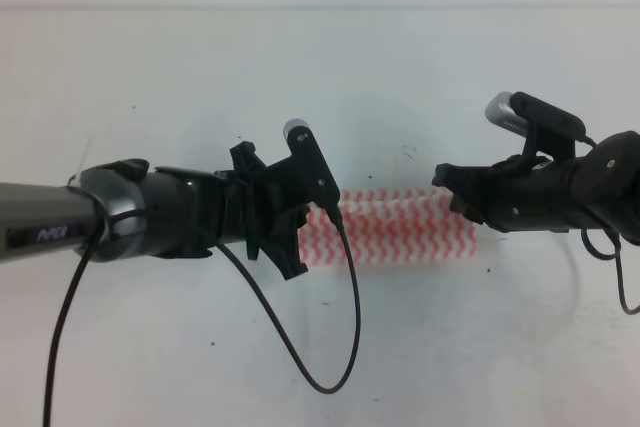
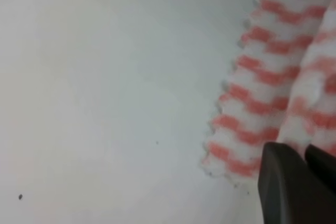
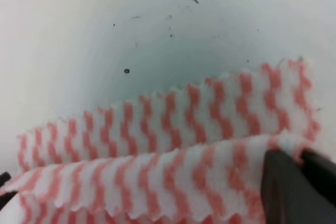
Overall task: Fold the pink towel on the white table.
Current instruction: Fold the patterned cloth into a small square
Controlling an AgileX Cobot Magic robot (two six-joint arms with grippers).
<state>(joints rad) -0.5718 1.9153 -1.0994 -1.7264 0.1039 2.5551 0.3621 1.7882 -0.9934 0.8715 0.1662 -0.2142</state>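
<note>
Two grippers pinched shut on the pink towel point(image 1: 400, 227), left gripper point(image 2: 299, 182) at the 9 o'clock end, right gripper point(image 3: 299, 182) at 3 o'clock. Mid-fold by the look of it: near edge lifted over the far layer, strip lying mid white table point(image 1: 300, 67). Probably next: carry both corners toward 12 evenly, line up the wavy edges, let go. Loads of bare table all round.
</note>
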